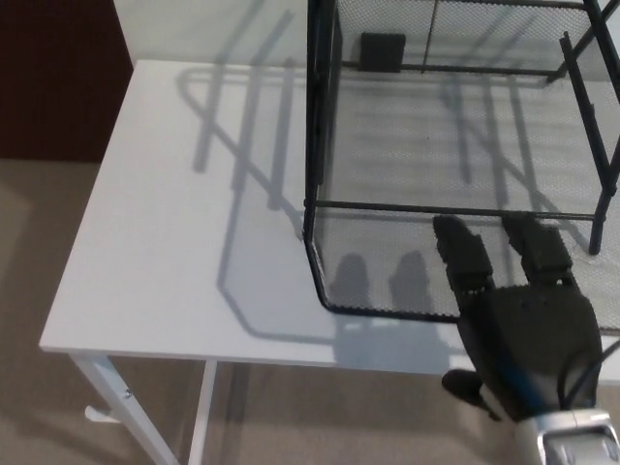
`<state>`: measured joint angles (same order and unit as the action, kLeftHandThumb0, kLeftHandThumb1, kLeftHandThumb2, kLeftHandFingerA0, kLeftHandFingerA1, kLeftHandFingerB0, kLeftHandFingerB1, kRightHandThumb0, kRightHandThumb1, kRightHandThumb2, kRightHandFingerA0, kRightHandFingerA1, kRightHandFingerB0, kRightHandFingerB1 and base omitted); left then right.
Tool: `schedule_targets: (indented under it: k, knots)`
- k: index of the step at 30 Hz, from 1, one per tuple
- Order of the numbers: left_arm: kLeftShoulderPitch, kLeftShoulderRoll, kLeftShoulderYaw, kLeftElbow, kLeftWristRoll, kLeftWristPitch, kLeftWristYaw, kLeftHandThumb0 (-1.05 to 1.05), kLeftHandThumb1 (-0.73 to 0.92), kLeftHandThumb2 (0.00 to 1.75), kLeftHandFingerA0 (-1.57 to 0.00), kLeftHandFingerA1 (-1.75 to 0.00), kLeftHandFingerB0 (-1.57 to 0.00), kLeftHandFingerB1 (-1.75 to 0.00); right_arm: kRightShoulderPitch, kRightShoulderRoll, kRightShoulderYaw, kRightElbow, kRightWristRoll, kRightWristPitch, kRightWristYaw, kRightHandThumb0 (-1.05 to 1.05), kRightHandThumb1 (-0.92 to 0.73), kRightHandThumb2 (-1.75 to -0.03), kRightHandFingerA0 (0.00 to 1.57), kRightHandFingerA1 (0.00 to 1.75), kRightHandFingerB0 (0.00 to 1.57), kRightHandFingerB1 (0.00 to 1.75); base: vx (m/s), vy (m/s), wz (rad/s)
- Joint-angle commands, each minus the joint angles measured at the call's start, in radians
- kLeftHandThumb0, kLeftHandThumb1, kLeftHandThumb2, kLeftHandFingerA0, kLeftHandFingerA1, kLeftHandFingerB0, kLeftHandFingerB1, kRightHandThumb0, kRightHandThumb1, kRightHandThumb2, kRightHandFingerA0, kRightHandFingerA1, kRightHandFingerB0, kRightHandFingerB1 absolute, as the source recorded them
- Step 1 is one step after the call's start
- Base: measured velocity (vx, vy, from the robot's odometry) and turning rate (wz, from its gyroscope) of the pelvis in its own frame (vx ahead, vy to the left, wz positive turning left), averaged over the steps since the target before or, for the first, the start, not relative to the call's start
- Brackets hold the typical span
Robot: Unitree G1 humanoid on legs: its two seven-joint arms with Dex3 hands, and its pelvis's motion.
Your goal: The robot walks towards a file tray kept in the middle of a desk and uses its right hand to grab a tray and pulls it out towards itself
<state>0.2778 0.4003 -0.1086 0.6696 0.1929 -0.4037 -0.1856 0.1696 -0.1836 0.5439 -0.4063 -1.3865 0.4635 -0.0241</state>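
The white desk (184, 223) is being occupied at its right by the black file tray rack (320, 116). Its bottom mesh tray (387, 262) is being drawn near, still short of the desk's near edge. The tray's front rim is being hooked by the right hand (518, 320), fingers (465, 262) curled over it. A straight, level pull is being called for, lest the rack be dragged.

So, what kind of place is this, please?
Probably an office or study: a white desk carries a black wire-mesh file tray, tan carpet covers the floor, and the robot's right hand reaches in.
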Motion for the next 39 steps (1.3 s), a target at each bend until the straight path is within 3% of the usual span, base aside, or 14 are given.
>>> schedule_targets:
  k: [1,2,3,8,9,10,11,17,20,21,29,32,36,39]
  knots:
    - [0.0,0.019,0.003,0.008,0.005,0.027,-0.013,-0.55,0.27,0.49,-0.69,-0.66,-0.38,-0.59,0.103,-0.02,0.042,-0.12,-0.06,-0.047,0.035,-0.92,-0.36,-0.68,0.0,0.61,0.1,0.57,0.0,0.0,0.0]
    - [-0.002,0.019,0.003,0.011,0.007,0.026,-0.013,-0.55,0.27,0.49,-0.69,-0.66,-0.38,-0.59,0.115,-0.02,0.044,-0.134,-0.062,-0.053,0.035,-0.92,-0.36,-0.68,0.0,0.61,0.1,0.57,0.0,0.0,0.0]
    - [-0.003,0.019,0.004,0.01,0.006,0.029,-0.013,-0.54,0.27,0.49,-0.69,-0.66,-0.38,-0.6,0.131,-0.02,0.05,-0.15,-0.064,-0.059,0.035,-0.39,0.03,-0.74,0.09,0.62,0.0,0.53,0.0,0.0,0.0]
    - [0.0,0.017,0.006,0.005,0.002,0.031,-0.018,-0.54,0.28,0.49,-0.7,-0.67,-0.38,-0.59,0.227,-0.023,0.074,-0.217,-0.103,-0.091,0.023,-0.39,0.03,-0.72,0.08,0.61,0.0,0.55,0.0,0.0,0.0]
    - [0.001,0.018,0.006,0.007,0.003,0.031,-0.018,-0.54,0.28,0.49,-0.69,-0.67,-0.38,-0.59,0.244,-0.024,0.079,-0.224,-0.11,-0.097,0.018,-0.91,-0.4,-0.58,0.0,0.7,0.0,0.62,0.0,0.0,0.0]
    - [0.0,0.019,0.006,0.008,0.004,0.03,-0.018,-0.54,0.28,0.49,-0.69,-0.67,-0.38,-0.59,0.253,-0.023,0.08,-0.227,-0.114,-0.101,0.013,-0.91,-0.4,-0.58,0.0,0.7,0.0,0.62,0.0,0.0,0.0]
    - [-0.001,0.019,0.006,0.006,0.005,0.028,-0.017,-0.54,0.27,0.49,-0.7,-0.67,-0.38,-0.59,0.259,-0.021,0.078,-0.228,-0.117,-0.107,0.01,-0.39,0.04,-0.72,0.08,0.61,0.0,0.55,0.0,0.0,0.0]
    - [-0.003,0.021,0.002,0.0,0.014,0.04,-0.014,-0.56,0.28,0.5,-0.68,-0.66,-0.38,-0.58,0.275,-0.017,0.052,-0.237,-0.109,-0.132,0.015,-0.38,0.03,-0.72,0.06,0.6,0.0,0.54,0.0,0.0,0.0]
    - [-0.003,0.022,0.002,-0.002,0.015,0.049,-0.016,-0.56,0.28,0.5,-0.68,-0.65,-0.38,-0.58,0.273,-0.01,0.042,-0.241,-0.108,-0.143,0.03,-0.39,0.03,-0.73,0.07,0.6,0.0,0.54,0.0,0.0,0.0]
    - [-0.004,0.02,0.005,0.002,0.006,0.044,-0.023,-0.54,0.28,0.49,-0.69,-0.66,-0.38,-0.59,0.267,-0.013,0.033,-0.249,-0.106,-0.151,0.031,-0.9,-0.34,-0.68,0.0,0.67,0.02,0.59,0.0,0.0,0.0]
    - [-0.005,0.019,0.004,0.011,0.007,0.04,-0.024,-0.55,0.27,0.49,-0.7,-0.63,-0.38,-0.56,0.273,-0.016,0.006,-0.429,-0.122,-0.228,0.075,-1.0,-0.49,-0.65,0.0,0.59,0.0,0.66,0.0,0.0,0.0]
    - [-0.004,0.019,0.001,0.017,0.016,0.036,-0.017,-0.54,0.27,0.49,-0.68,-0.64,-0.38,-0.56,0.272,-0.023,-0.01,-0.537,-0.103,-0.28,0.09,-0.79,-0.46,-0.93,0.0,0.54,0.0,0.47,0.0,0.0,0.0]
    - [0.002,0.024,0.001,0.022,0.013,0.024,-0.026,-0.57,0.21,0.68,-0.61,-0.71,-0.34,-0.61,0.241,0.002,-0.07,-0.641,0.053,-0.374,0.068,-0.9,-0.53,-0.97,0.0,0.45,0.0,0.31,0.0,0.0,0.0]
    - [-0.002,0.025,-0.001,0.027,0.014,0.02,-0.028,-0.59,0.26,0.49,-0.65,-0.71,-0.35,-0.62,0.213,0.1,-0.17,-0.641,0.26,-0.5,0.091,-0.78,-0.44,-0.93,0.0,0.47,0.0,0.4,0.0,0.0,0.0]
